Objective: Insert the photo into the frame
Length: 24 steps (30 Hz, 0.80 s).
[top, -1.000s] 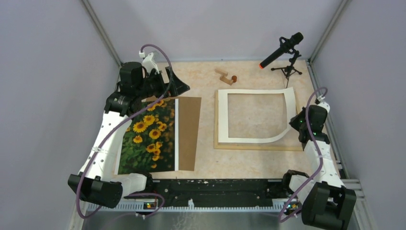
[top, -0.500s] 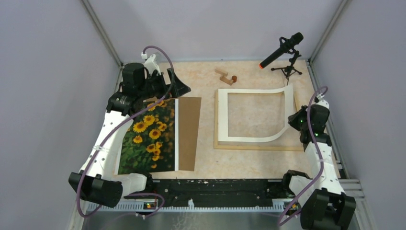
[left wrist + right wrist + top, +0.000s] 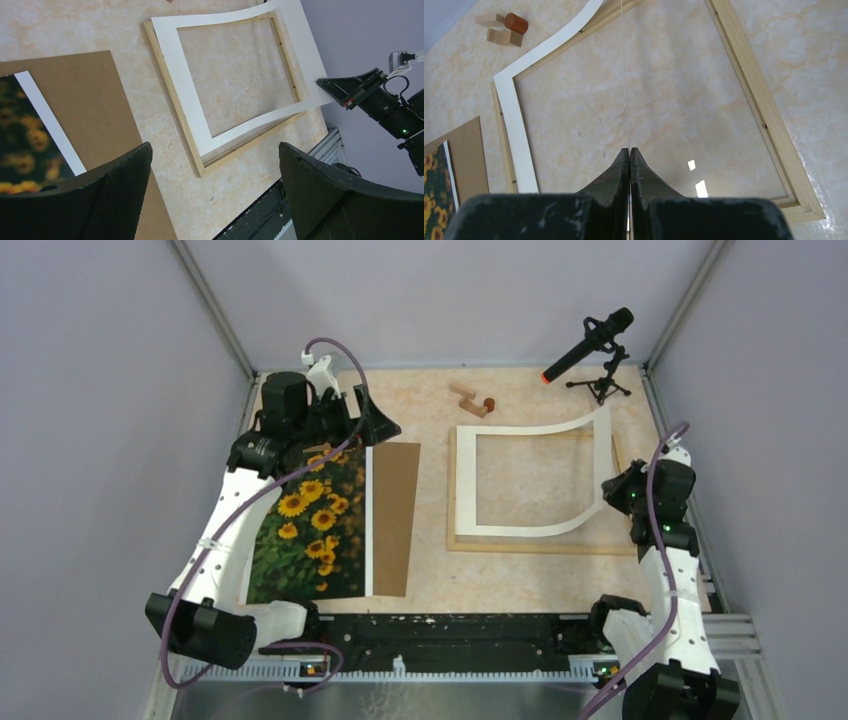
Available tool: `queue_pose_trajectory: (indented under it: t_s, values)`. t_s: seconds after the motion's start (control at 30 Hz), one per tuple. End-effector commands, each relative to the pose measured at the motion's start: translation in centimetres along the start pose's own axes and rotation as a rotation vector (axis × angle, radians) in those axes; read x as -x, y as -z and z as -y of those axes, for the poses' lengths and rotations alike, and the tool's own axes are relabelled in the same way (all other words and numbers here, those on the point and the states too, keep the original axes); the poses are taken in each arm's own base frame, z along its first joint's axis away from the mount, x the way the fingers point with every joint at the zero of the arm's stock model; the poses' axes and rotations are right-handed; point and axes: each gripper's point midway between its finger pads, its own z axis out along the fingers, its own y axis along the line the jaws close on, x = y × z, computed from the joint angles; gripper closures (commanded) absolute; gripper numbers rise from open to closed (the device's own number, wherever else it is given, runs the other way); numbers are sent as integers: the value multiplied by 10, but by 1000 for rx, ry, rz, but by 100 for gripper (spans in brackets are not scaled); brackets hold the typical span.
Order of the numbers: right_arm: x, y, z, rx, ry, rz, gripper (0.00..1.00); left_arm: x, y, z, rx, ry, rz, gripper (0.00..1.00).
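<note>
Right claw: the right claw (image 3: 629, 150) is pressing its fingers (image 3: 616, 167) together on the thin edge of the white mat (image 3: 465, 485), which is showing edge-on as a fine line rising from the tips in the wrist view.
White mat: its right side is lifting and curling up off the frame (image 3: 530, 546), while its left strip is lying flat on the left rail.
Left claw: the left claw (image 3: 365, 420) is spreading its fingers (image 3: 125, 170) wide and hovering above the far end of the photo (image 3: 310, 525), gripping nothing.
Photo: the sunflower print is lying face up on the left half of the table (image 3: 520, 580), under the left arm, well apart from the frame.
Brown board: the brown board (image 3: 395, 510) is lying flat with its right part showing beside the photo's right edge.
Frame: the pale wooden frame is lying flat on the right half of the table, the table showing through its opening.
Far edge: small wooden blocks (image 3: 468, 400) and a microphone (image 3: 590, 343) on a stand are sitting beyond the frame.
</note>
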Motion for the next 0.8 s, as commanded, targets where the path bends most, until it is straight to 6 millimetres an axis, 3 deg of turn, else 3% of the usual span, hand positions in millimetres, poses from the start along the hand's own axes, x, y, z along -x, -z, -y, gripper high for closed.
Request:
queue_pose_trajectory:
  t_s: [0.0, 0.23, 0.43, 0.77]
  values:
    - [25, 18, -24, 86, 19, 51, 100, 7, -6, 4, -25, -36, 26, 1]
    - [32, 37, -34, 102, 28, 43, 100, 4, -9, 2, -26, -36, 15, 1]
    - [37, 39, -43, 97, -2, -54, 100, 1, -11, 3, -29, -39, 5, 1]
    - [53, 42, -32, 44, 13, -97, 100, -3, -11, 6, -37, -54, -2, 1]
